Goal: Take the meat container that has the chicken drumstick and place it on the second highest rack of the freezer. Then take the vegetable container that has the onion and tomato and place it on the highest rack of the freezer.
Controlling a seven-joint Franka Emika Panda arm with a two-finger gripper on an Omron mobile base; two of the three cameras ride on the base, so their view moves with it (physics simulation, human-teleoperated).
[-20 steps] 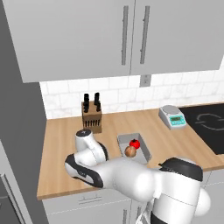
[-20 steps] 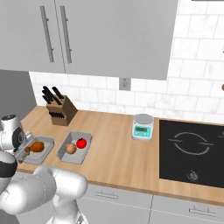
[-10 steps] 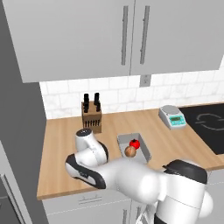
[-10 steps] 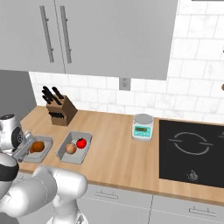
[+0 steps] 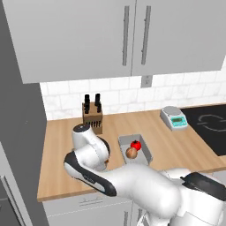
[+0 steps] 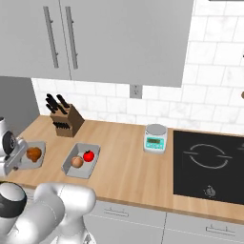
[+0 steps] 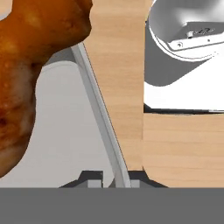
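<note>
The chicken drumstick (image 7: 30, 74) is a glossy orange-brown lump lying in the grey meat container (image 6: 37, 160) near the left end of the wooden table (image 6: 124, 162), in front of the knife block (image 6: 64, 121). Just to its right the vegetable container (image 6: 82, 162) holds the tan onion (image 6: 76, 162) and the red tomato (image 6: 88, 156), side by side. The end effector (image 7: 113, 180) sits low at the meat container, its dark finger tips (image 7: 91, 178) straddling the thin wall, though I cannot tell whether they pinch it.

Arm folded low w/ gripper (image 7: 113, 180) pointing down, fingertips (image 7: 92, 178) close together astride a thin wall
</note>
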